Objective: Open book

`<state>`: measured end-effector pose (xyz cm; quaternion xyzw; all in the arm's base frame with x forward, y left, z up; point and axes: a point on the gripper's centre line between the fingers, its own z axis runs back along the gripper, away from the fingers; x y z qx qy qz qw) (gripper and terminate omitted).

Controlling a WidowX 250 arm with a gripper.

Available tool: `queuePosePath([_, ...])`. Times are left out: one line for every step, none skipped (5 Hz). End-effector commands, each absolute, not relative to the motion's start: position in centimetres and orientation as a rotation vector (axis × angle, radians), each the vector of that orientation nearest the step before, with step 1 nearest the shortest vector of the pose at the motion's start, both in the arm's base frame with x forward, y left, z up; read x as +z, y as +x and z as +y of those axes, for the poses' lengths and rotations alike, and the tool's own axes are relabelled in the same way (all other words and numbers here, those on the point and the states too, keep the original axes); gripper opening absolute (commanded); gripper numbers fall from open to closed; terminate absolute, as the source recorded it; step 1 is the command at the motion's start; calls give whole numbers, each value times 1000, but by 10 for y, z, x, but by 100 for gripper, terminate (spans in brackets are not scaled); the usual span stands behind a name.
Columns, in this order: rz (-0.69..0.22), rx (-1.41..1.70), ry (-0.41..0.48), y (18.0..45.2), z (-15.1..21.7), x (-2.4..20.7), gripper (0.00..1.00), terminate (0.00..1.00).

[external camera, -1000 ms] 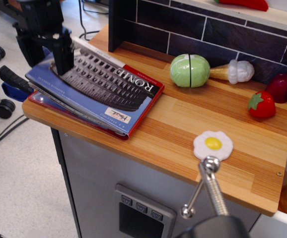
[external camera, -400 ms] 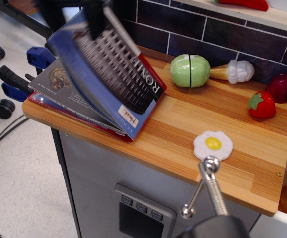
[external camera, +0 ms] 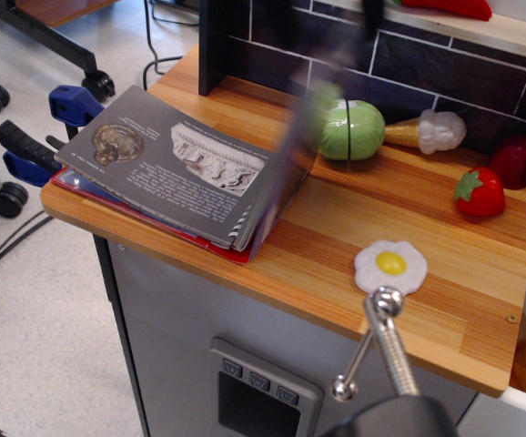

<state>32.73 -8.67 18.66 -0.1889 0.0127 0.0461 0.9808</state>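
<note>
**Cover upright and blurred: it can still fall either way**

Jaws cannot be judged here: a dark smear at the top edge above the cover may be the gripper (external camera: 369,18), but you cannot tell from it whether the jaws are apart, together or pinched on the cover.

Your book (external camera: 167,168) lies at the left end of the wooden counter (external camera: 409,223), its left corner hanging just past the edge. Grey illustrated pages face up. The cover (external camera: 304,155) stands close to vertical at the spine and is streaked with motion blur, so the opening looks, by my reading, most of the way done but not settled.

What you should watch for:

- A cover this near upright has no clear lean. If it is let go now, it may drop back onto the pages and undo the job.
- If it carries over to the right, it lands toward the green toy vegetable (external camera: 348,130), which sits just beside the spine. The cover could knock it, or rest propped on it instead of lying flat.
- A thin softcover flexes; a hard pull may slide the whole book along the wood, and its overhanging corner leaves little margin on the left.

The fried egg toy (external camera: 390,265) lies where the opening cover can land on it; the strawberry (external camera: 480,192) lies well apart from the book and seems out of reach.
</note>
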Motion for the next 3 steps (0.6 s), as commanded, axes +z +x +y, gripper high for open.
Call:
queuePosePath([-19,95,-361,347,-151,210,100,0])
queuePosePath([-19,95,-361,347,-151,210,100,0])
queuePosePath([-19,95,-361,347,-151,210,100,100])
